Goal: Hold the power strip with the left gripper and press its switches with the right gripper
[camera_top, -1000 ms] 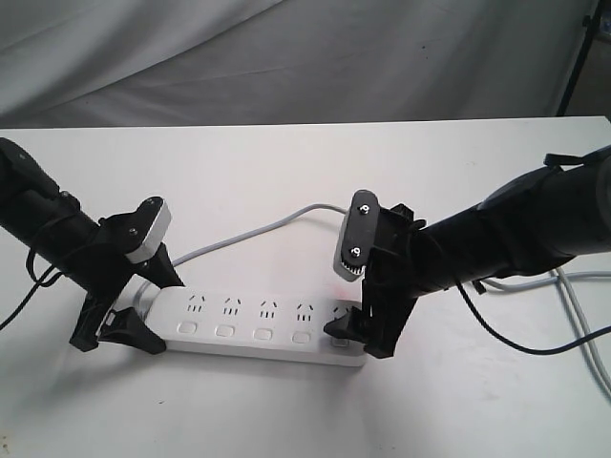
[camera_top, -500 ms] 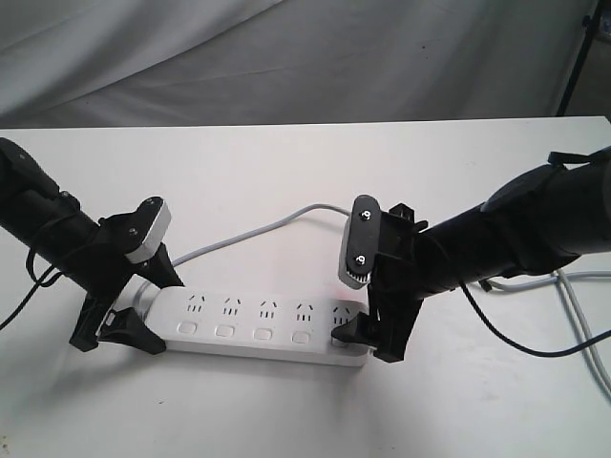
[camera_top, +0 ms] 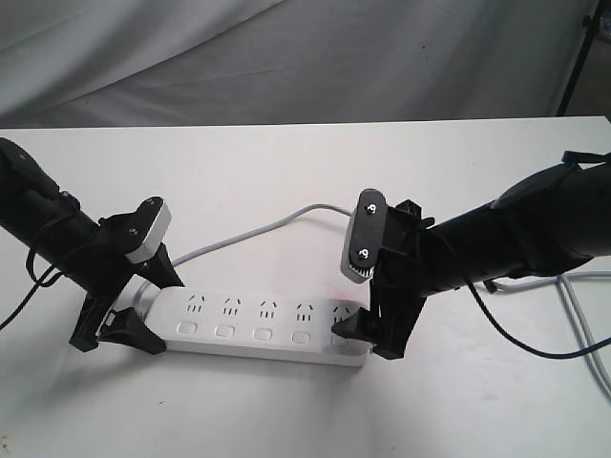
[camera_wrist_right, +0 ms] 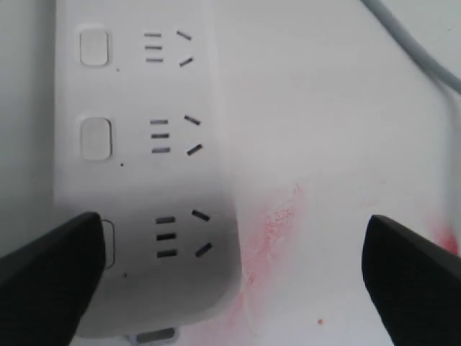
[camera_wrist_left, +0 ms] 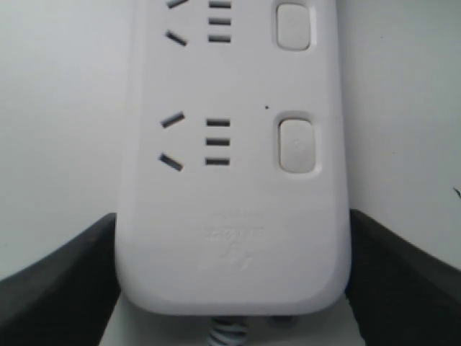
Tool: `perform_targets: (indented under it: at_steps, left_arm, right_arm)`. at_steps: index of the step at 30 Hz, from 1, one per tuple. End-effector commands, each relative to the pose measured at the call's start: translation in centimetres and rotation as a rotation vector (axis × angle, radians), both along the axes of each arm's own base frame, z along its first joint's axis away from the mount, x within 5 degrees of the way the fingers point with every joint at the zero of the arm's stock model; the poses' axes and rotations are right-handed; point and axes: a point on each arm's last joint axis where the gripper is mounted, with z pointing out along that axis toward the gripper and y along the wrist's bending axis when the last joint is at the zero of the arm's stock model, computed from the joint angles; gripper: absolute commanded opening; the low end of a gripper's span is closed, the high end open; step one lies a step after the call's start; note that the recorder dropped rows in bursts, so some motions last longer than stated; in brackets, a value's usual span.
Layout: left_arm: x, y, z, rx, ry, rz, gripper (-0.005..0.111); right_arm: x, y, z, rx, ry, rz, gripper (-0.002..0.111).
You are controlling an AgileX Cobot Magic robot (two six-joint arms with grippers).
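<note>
The white power strip (camera_top: pixel 258 322) lies flat on the table, its row of switches (camera_top: pixel 225 330) along the near edge. My left gripper (camera_top: pixel 151 307) is shut on the strip's cord end. In the left wrist view both black fingers (camera_wrist_left: pixel 57 288) press the sides of the strip (camera_wrist_left: pixel 230 180), one switch (camera_wrist_left: pixel 296 144) just beyond them. My right gripper (camera_top: pixel 358 320) is open wide at the other end. One of its fingers (camera_wrist_right: pixel 43 277) rests over the last switch (camera_wrist_right: pixel 108 241) and hides most of it. The other finger (camera_wrist_right: pixel 418 281) hangs above bare table.
The grey cord (camera_top: pixel 248 234) curves from the strip's left end across the table behind it. A faint red stain (camera_wrist_right: pixel 277 220) marks the table beside the strip's right end. Loose cables (camera_top: pixel 582 305) hang at the right edge. Grey cloth (camera_top: pixel 286 57) covers the back.
The right arm has barely moved, its near fingertip staying over the last switch. The left gripper and the strip have not moved.
</note>
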Motion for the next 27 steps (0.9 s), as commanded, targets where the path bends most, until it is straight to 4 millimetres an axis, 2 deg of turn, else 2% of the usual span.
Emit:
perform_targets:
  at_steps: [1, 6, 18, 27]
  left_arm:
    - [-0.2, -0.2, 0.0, 0.001, 0.004, -0.008, 0.0]
    - [-0.2, -0.2, 0.0, 0.001, 0.004, -0.008, 0.0]
    - [-0.2, -0.2, 0.0, 0.001, 0.004, -0.008, 0.0]
    - [-0.2, -0.2, 0.0, 0.001, 0.004, -0.008, 0.0]
  right_arm:
    - [-0.3, 0.3, 2.6, 0.056, -0.064, -0.017, 0.088]
    - [-0.7, 0.5, 4.1, 0.094, -0.089, -0.013, 0.088]
    - [-0.7, 0.5, 4.9, 0.123, -0.113, -0.03, 0.088]
    - [-1.9, 0.5, 10.0, 0.241, -0.223, -0.099, 0.086]
